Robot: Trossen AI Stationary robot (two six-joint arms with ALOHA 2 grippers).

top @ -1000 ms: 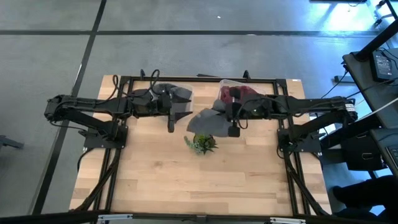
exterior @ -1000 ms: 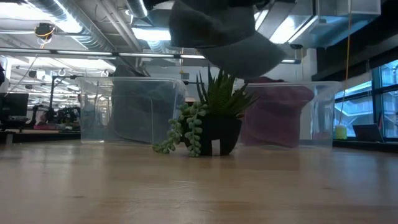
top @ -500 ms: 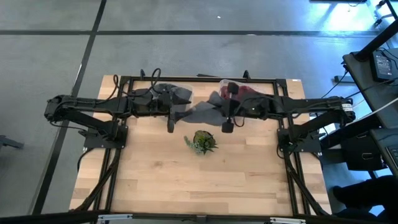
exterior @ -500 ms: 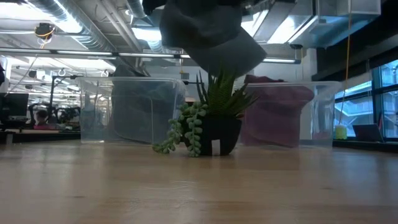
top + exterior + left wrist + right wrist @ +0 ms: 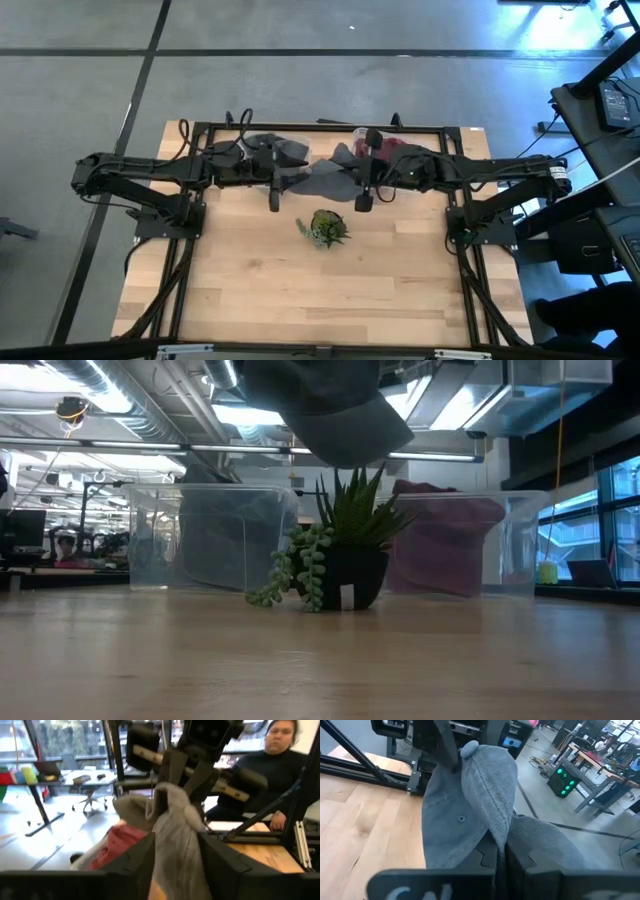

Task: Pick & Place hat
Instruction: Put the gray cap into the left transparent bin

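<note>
A grey cap (image 5: 322, 180) hangs in the air between my two grippers, above the table's far middle. My right gripper (image 5: 352, 182) is shut on it; in the right wrist view the cap's crown and top button (image 5: 468, 750) stand beyond the fingers. My left gripper (image 5: 176, 842) is open. Its two fingers stand on either side of the cap's lower cloth (image 5: 175, 855); whether they touch it I cannot tell. The low view shows the cap (image 5: 330, 400) high above the plant, brim slanting down. My right gripper pinches a fold of the cap (image 5: 501, 837) between its two fingers, where the crown meets the brim (image 5: 545, 845). The fingers come level from the table's right. The cap is lifted clear and its crown points toward the left arm.
A small potted plant (image 5: 325, 228) stands on the table just near of the cap. At the far edge are two clear bins: the left bin (image 5: 210, 540) holds grey caps (image 5: 275, 148), the right bin (image 5: 455, 545) holds red ones (image 5: 385, 148). A person (image 5: 280, 770) sits beyond the table's right side.
My right gripper has carried the cap from above the plant toward the table's far edge and left, and somewhat up, bringing it between my left gripper's open fingers. The left arm has kept still.
</note>
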